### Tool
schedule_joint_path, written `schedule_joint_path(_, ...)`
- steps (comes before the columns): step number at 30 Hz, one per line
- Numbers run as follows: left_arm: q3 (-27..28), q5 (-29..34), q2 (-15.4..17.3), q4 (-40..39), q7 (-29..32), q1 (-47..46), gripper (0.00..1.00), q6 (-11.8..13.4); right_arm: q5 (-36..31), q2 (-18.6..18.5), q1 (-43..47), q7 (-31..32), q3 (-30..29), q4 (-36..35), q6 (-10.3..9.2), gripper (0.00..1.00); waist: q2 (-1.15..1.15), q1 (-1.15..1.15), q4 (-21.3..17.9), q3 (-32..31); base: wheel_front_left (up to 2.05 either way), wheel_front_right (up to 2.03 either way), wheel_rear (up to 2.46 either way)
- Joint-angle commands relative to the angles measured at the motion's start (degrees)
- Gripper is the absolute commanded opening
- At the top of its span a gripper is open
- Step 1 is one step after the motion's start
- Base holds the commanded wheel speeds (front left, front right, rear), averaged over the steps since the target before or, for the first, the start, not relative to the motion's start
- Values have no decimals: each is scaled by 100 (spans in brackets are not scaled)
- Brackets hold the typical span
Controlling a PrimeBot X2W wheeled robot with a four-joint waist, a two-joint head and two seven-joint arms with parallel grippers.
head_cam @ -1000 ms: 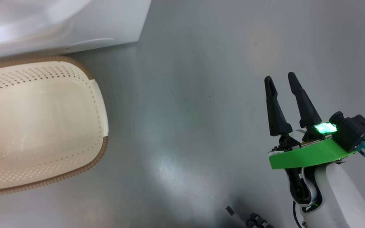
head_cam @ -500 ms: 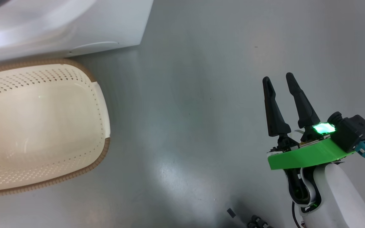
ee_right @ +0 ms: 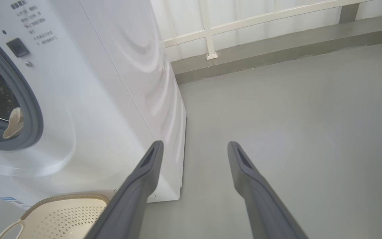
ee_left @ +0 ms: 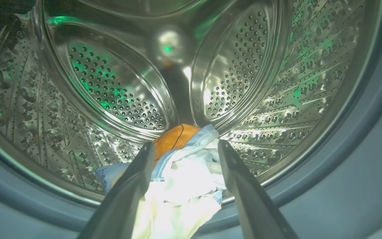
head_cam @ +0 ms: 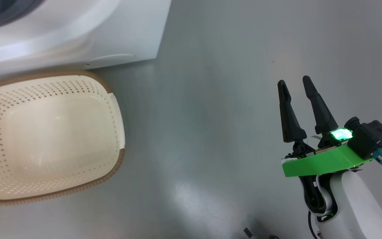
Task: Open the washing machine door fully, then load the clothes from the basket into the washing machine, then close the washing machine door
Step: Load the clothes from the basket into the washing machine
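Right now the left gripper (ee_left: 186, 144) is reaching into the mouth of the washing machine (head_cam: 78, 39), its jaws standing wide apart and pinching nothing. The clothes (ee_left: 184, 172) are lying between the two fingers at the lower middle of the left wrist view, a blue, white and orange bundle sitting at the front of the steel drum (ee_left: 111, 89). Its pale lower folds seem to be trailing toward the grey gasket (ee_left: 360, 139). Whether the cloth is touching either finger, I cannot tell.

The right gripper (head_cam: 294, 81) is hanging over the floor at the right of the head view, jaws open and empty. The basket (head_cam: 119, 161) is sitting at the left, just beside the machine's base, showing bare perforated plastic.

Judging by this, the loading step is nearly finishing. To do it well, the left arm should be nudging the bundle deeper — off the gasket — before backing straight out with its fingers spread, so nothing is snagging or dragging out and no fold is getting trapped when the door closes.
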Motion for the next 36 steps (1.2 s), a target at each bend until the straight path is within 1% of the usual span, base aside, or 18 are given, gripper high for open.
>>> schedule_joint_path(1,167,-67,247,-200,-29,188,100,4,-60,-16,47,-46,80,-96,32,100,0,0,96,-144,0,0,0)
schedule_joint_path(7,317,14,-7,-433,-29,856,100,4,-212,-28,74,-46,25,-25,32,100,0,0,294,-475,0,0,0)
schedule_joint_path(13,623,83,-321,-754,-29,1529,100,4,-228,-183,178,-46,-44,32,32,100,0,0,532,-821,0,0,0)
schedule_joint_path(21,716,167,-648,-1254,-29,2456,100,4,-175,-405,367,-46,-63,139,32,100,0,0,815,-1309,0,0,0)
schedule_joint_path(30,778,433,-986,-1656,-29,3420,100,4,-64,-628,678,-46,-61,289,32,100,0,0,1068,-1919,0,0,0)
schedule_joint_path(36,706,589,-1165,-1901,-29,4103,100,3,13,-757,1012,-46,-133,336,32,100,0,0,1245,-2359,0,0,0)
